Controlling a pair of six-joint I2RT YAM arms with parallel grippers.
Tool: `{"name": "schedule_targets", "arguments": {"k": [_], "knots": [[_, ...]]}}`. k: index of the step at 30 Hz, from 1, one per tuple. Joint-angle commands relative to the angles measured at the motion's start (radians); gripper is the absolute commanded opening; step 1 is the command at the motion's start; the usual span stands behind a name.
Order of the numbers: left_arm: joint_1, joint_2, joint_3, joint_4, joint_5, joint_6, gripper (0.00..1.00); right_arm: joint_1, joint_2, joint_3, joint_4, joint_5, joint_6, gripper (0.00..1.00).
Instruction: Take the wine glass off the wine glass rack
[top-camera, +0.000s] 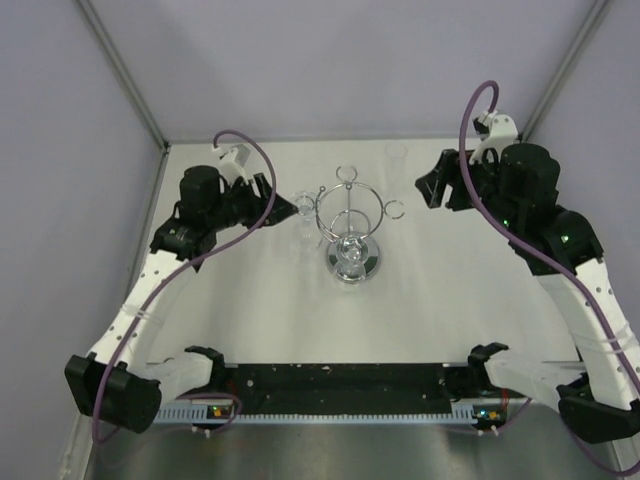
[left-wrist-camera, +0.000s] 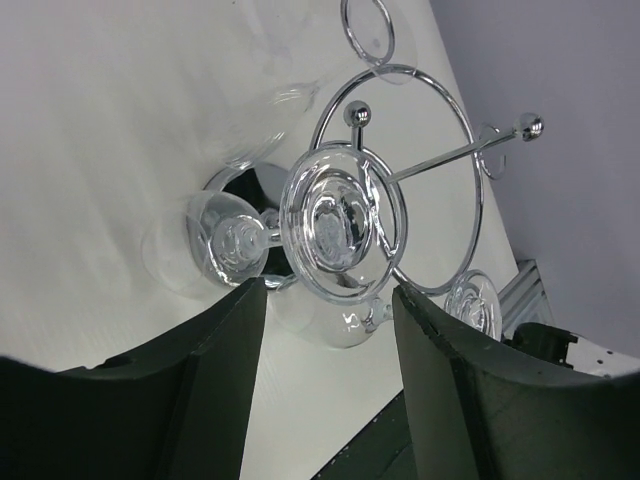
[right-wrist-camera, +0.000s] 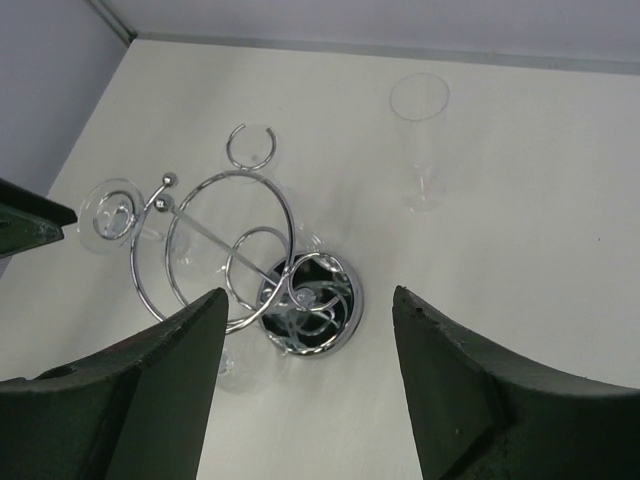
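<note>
left wrist view, plainer than top: wine glass (left-wrist-camera: 335, 225) foot seated in a ring of wine glass rack (top-camera: 352, 262) on bench (top-camera: 450, 300), just ahead of left claw (left-wrist-camera: 328, 300). it and right claw (right-wrist-camera: 308, 300) wide, gripping nothing.

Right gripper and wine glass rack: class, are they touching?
Apart. The top external view shows bare table between the right gripper and the wine glass rack; the right wrist view shows the rack clear of it.

A wine glass (top-camera: 300, 206) sits just ahead of the left gripper (top-camera: 272, 200) (very close), with the wine glass rack (top-camera: 347, 232) beyond it.
</note>
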Motion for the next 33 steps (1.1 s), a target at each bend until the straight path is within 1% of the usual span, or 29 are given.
{"name": "schedule_targets", "arguments": {"k": [1,6,10,15,19,22,29,33], "knots": [[0.019,0.044,-0.005,0.161,0.107,-0.083,0.59,0.018,-0.034,-0.051,0.049,-0.038,0.022,0.67],[0.025,0.061,-0.014,0.190,0.101,-0.086,0.59,0.021,-0.049,-0.071,0.055,-0.061,0.020,0.67],[0.028,0.081,-0.014,0.218,0.126,-0.108,0.59,0.024,-0.052,-0.082,0.065,-0.061,0.025,0.67],[0.029,0.099,-0.012,0.248,0.144,-0.126,0.54,0.029,-0.055,-0.106,0.077,-0.063,0.029,0.67],[0.031,0.122,-0.023,0.291,0.195,-0.162,0.51,0.033,-0.055,-0.120,0.083,-0.063,0.035,0.67],[0.031,0.124,-0.031,0.305,0.207,-0.174,0.48,0.033,-0.060,-0.125,0.084,-0.060,0.034,0.67],[0.031,0.133,-0.048,0.339,0.256,-0.206,0.36,0.035,-0.058,-0.140,0.089,-0.058,0.037,0.67],[0.031,0.141,-0.054,0.359,0.284,-0.221,0.23,0.036,-0.064,-0.149,0.091,-0.053,0.035,0.67]]}}
